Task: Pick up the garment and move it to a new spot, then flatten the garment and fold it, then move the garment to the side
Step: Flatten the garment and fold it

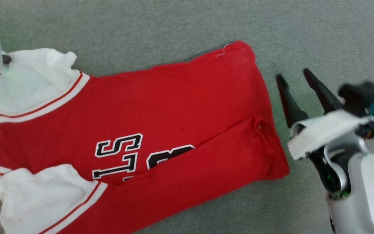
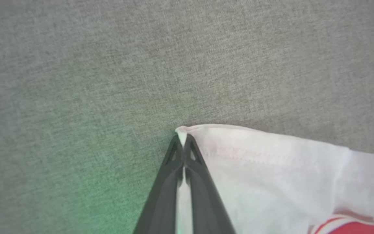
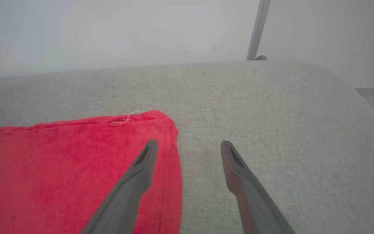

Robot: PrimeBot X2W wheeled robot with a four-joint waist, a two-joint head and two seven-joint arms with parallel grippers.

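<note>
The garment [image 1: 174, 107] lay spread on the grey upholstered surface [image 1: 304, 32], hem toward 3 o'clock, sleeves toward 9. My left hand [image 2: 182, 138], at 10 o'clock, was pressed together, pinching the edge of the far white sleeve [image 1: 31, 81]. My right hand [image 1: 292, 74] hung spread just beside the hem at 3 o'clock.

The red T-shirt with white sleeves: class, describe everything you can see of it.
The red soft jersey T-shirt lies mostly flat on the grey woven fabric surface, hem toward the robot's right. Its white short sleeves carry red stripe trim; one long side is folded over, partly hiding black-and-white block lettering. The left gripper is shut on the far sleeve's edge; the open right gripper hovers beside the hem.
</note>
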